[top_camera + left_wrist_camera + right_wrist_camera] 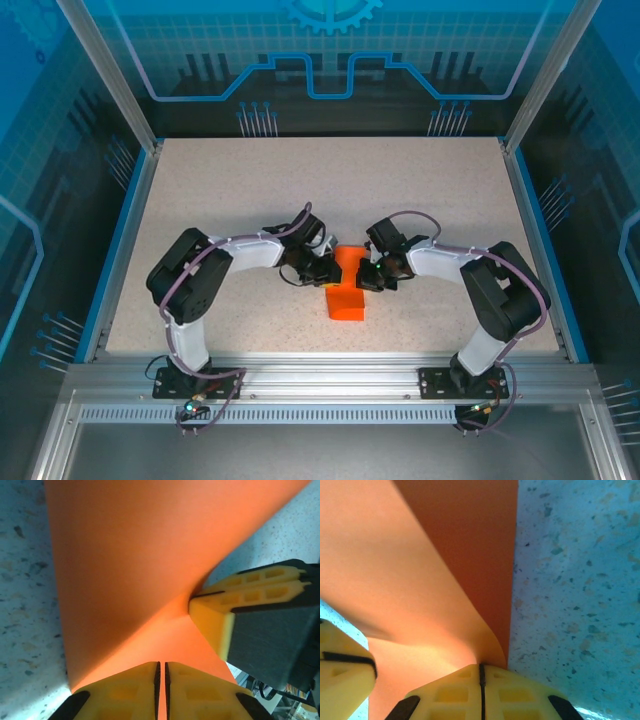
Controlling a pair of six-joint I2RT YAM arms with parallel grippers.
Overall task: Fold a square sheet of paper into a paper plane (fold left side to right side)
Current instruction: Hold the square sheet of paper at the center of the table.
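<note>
The square sheet of paper (346, 297) is bright orange and lies mid-table between the two grippers, bent over on itself with its far part lifted. In the left wrist view the paper (140, 560) curves up from the table, and my left gripper (161, 664) is slightly open over it, a thin orange strip showing between the yellow pads. The right gripper's fingers (235, 602) press the sheet from the right there. In the right wrist view my right gripper (481, 666) is shut on the curled edge of the paper (410, 575). In the top view the left gripper (325, 271) and right gripper (369, 277) flank the sheet.
The speckled table (250, 200) stretches far beyond the arms, bounded by a blue rim (122, 240) on both sides. An aluminium rail (320, 385) runs along the near edge by the arm bases. A finger of the left gripper (342, 675) shows low in the right wrist view.
</note>
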